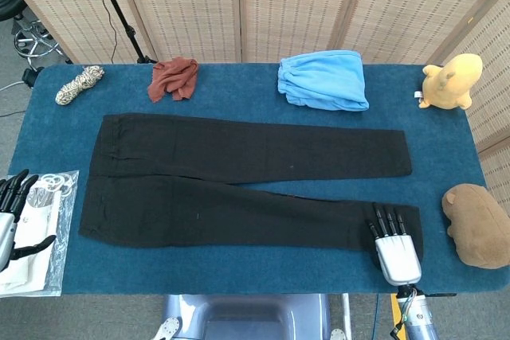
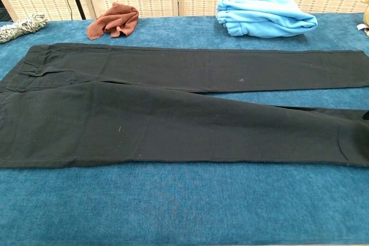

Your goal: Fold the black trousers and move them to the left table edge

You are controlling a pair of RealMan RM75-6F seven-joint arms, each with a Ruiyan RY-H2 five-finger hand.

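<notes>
Blue cloth-covered table point(image 1: 239, 77) is filling both views; its left and right ends are running out of the chest view.

Black trousers point(image 1: 239, 189) are lying flat and unfolded across the table's middle, waistband at the left, both legs stretching right and splaying slightly apart. Fabric looking smooth, with a few faint lint specks. In the chest view the trousers point(image 2: 173, 119) are cut off at both sides, the waistband corner and near cuff partly lost.

Light blue fleece bundle point(image 1: 323, 79) is sitting at the far edge, well apart from the trousers. Brown plush animal point(image 1: 478, 224) is lying at the right edge, partly cropped. Yellow plush toy point(image 1: 450, 81) is standing at the far right corner. Rust-red crumpled rag point(image 1: 174, 77) and a speckled rope coil point(image 1: 80, 84) are lying at the far left. Clear plastic bag point(image 1: 44, 228) is lying at the near left corner, contents hard to make out.

Right hand point(image 1: 394, 240) is resting at the near leg's cuff, fingers straight and side by side, gripping nothing visible. Left hand point(image 1: 12, 220) is hovering over the bag, half cropped, fingers spread, empty.
</notes>
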